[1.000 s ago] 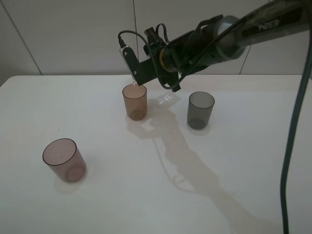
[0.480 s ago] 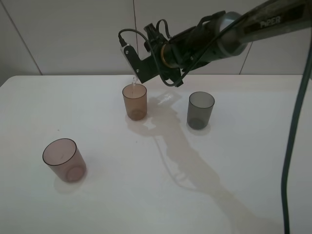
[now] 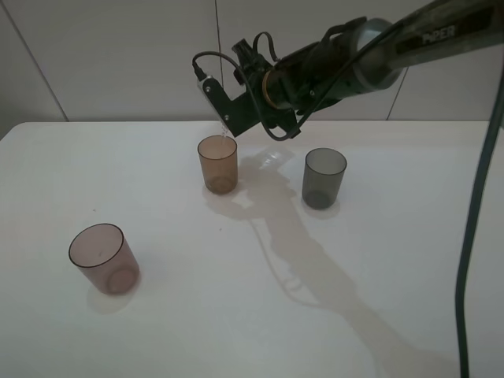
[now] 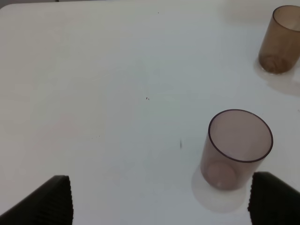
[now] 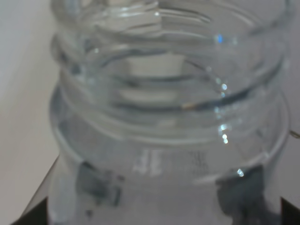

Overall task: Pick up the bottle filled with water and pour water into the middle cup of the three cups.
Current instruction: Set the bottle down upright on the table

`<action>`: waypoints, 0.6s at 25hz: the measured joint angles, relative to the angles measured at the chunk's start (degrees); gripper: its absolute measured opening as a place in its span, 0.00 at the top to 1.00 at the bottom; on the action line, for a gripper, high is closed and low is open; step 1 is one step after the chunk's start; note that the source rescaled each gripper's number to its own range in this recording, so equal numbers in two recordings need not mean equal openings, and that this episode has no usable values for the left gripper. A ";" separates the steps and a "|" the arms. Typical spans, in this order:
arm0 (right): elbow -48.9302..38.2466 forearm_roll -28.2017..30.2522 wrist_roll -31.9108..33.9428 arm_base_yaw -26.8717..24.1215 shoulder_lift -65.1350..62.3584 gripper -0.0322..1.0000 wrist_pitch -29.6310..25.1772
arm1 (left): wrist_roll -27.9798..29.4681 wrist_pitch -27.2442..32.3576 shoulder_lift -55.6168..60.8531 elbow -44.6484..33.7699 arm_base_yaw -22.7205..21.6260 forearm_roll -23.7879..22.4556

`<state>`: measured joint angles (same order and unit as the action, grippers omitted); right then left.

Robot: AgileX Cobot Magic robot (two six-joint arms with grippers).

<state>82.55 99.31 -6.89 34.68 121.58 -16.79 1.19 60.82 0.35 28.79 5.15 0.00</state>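
Over the middle cup (image 3: 217, 163), the right fingers (image 3: 223, 106) pinched the tipped bottle (image 5: 168, 117); the left fingers (image 4: 54, 201) were spread wide.

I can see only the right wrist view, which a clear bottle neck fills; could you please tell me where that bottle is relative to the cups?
Observer: The right gripper holds the bottle neck-first just above the far rim of the amber cup.
Operator: Thank you. Is another cup close by?
Observer: The smoky grey cup stands upright to the amber cup's right in the high view, apart from it.
Operator: And the other arm?
Observer: The left gripper is open and empty, with the mauve-brown cup in front of it.
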 joint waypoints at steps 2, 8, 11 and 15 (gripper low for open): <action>0.51 0.00 -0.13 0.00 0.00 0.93 0.04 | 0.00 0.00 0.00 0.00 0.00 0.00; 1.71 0.00 -0.61 0.00 0.00 0.93 0.46 | 0.00 0.00 0.00 0.00 0.00 0.00; 1.89 0.00 -2.46 0.00 0.02 0.93 0.46 | 0.00 0.00 0.00 0.00 0.00 0.00; 2.85 0.00 -3.13 0.00 1.08 0.93 0.46 | 0.00 0.00 0.00 0.00 0.00 0.00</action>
<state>85.40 99.31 -10.02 34.68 122.66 -16.33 1.19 60.82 0.35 28.79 5.15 0.00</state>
